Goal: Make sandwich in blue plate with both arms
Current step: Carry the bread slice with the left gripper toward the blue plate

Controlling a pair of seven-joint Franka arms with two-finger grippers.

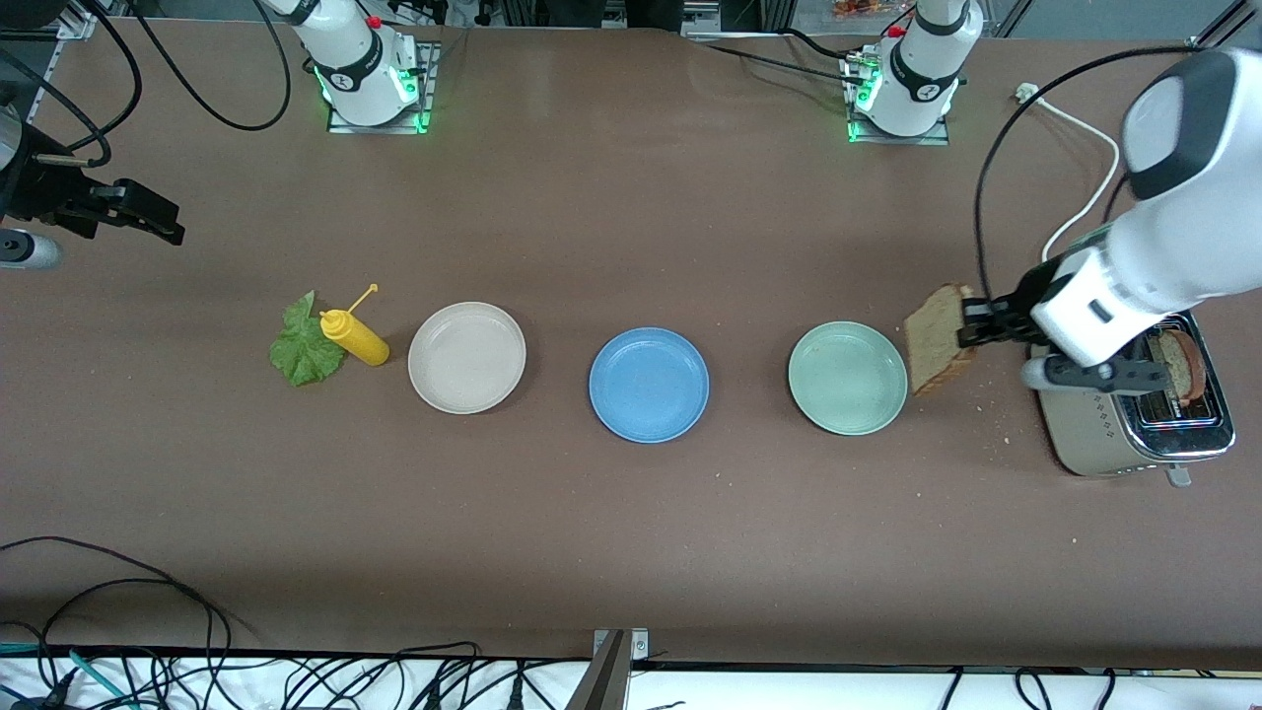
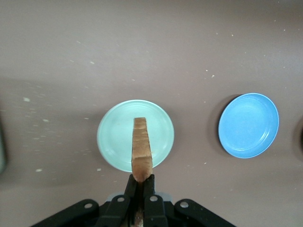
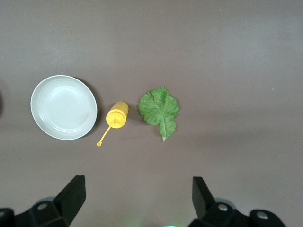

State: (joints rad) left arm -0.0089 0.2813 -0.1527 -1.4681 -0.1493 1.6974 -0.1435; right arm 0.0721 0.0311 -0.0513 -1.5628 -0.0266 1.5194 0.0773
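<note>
Gripping bread slice (image 1: 940, 338), left gripper (image 1: 971, 323)

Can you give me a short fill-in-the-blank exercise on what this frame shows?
1. The left tool is shut on a brown ____ slice.
2. The round matte blue plate lies between the beige plate and the pale ____ plate.
3. The yellow squeeze bottle lies beside the ruffled green ____ leaf.
4. The right tool, waiting at its end of the table, is ____.

Missing words: bread; green; lettuce; open

Brown table (image 1: 631, 552), evenly lit
</note>
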